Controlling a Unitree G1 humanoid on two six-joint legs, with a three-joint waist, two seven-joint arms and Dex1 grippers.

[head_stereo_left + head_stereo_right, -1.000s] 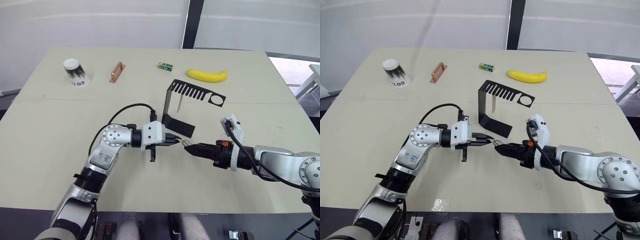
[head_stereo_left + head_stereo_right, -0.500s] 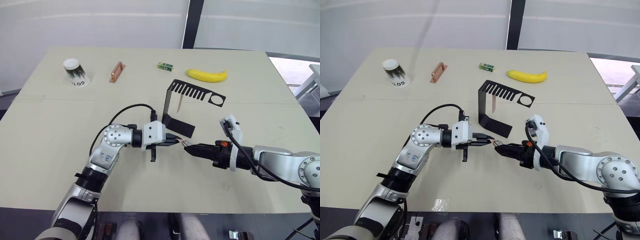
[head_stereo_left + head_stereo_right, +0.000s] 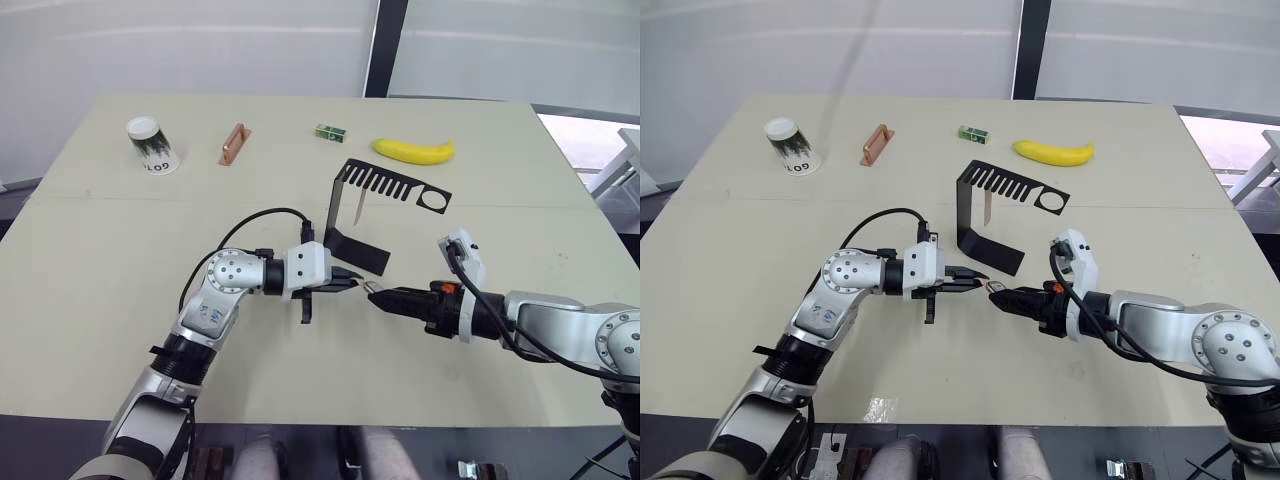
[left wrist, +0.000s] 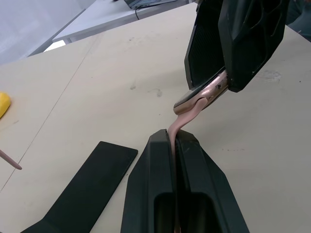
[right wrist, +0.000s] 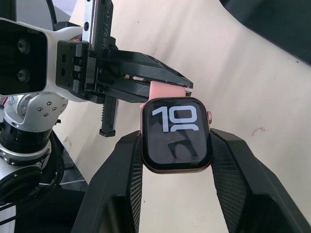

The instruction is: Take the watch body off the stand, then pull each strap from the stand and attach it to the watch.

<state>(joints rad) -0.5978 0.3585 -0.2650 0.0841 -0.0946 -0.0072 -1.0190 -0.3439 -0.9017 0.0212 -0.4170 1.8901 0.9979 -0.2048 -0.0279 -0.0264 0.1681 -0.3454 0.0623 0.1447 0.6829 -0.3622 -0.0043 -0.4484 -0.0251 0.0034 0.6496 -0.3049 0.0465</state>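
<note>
The left claw (image 3: 352,284) pinched a strap (image 4: 181,127) whose tip met the watch body (image 5: 177,134) clamped in the right claw (image 3: 371,289) straight ahead.

Strap (image 4: 173,145) mostly hidden between jaws

Both arms reach inward low over the bench, tips nearly meeting: left pincer (image 3: 347,284) clamped on a strap, right pincer (image 3: 372,291) clamped on the watch body.
</note>
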